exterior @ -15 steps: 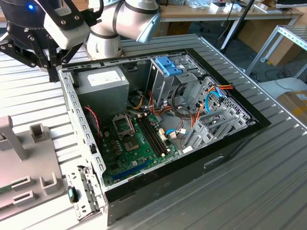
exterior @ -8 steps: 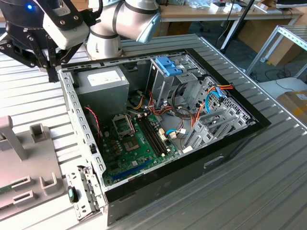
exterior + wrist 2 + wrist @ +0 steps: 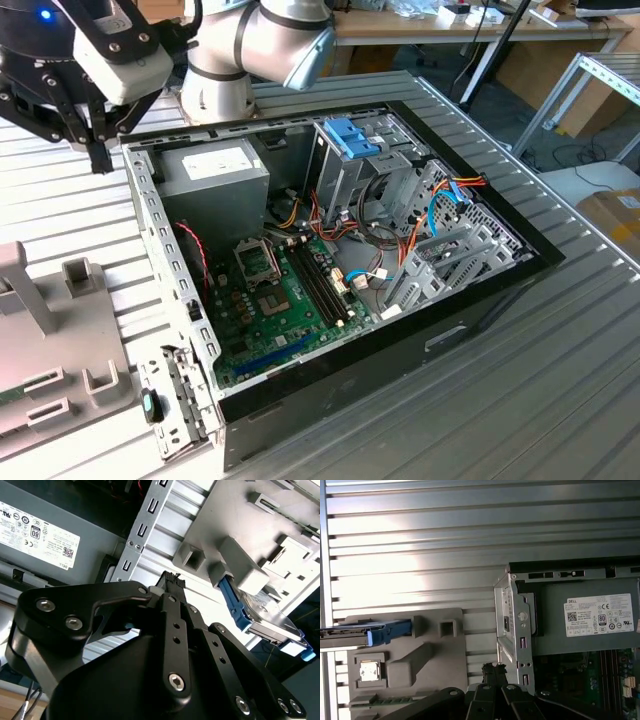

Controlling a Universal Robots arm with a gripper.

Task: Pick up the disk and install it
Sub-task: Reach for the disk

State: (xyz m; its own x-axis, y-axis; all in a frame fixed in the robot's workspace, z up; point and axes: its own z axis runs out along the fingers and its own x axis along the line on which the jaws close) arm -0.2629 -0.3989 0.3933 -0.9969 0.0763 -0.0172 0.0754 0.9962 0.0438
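The fingers (image 3: 172, 580) are pressed together, with nothing held. Apart from them, the disk (image 3: 267, 616) is stood on edge in a grey plastic holder (image 3: 440, 650) on the tabletop (image 3: 420, 540). It is judged stiff, weighty and shock-sensitive, best gripped by its blue carrier frame (image 3: 390, 631). A white printed label (image 3: 601, 615) is carried by the power supply (image 3: 555, 635).

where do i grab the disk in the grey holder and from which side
Probably from above, pinching its two broad faces across the thin upper edge. In the first wrist view the disk stands on edge in the grey holder, faces exposed.
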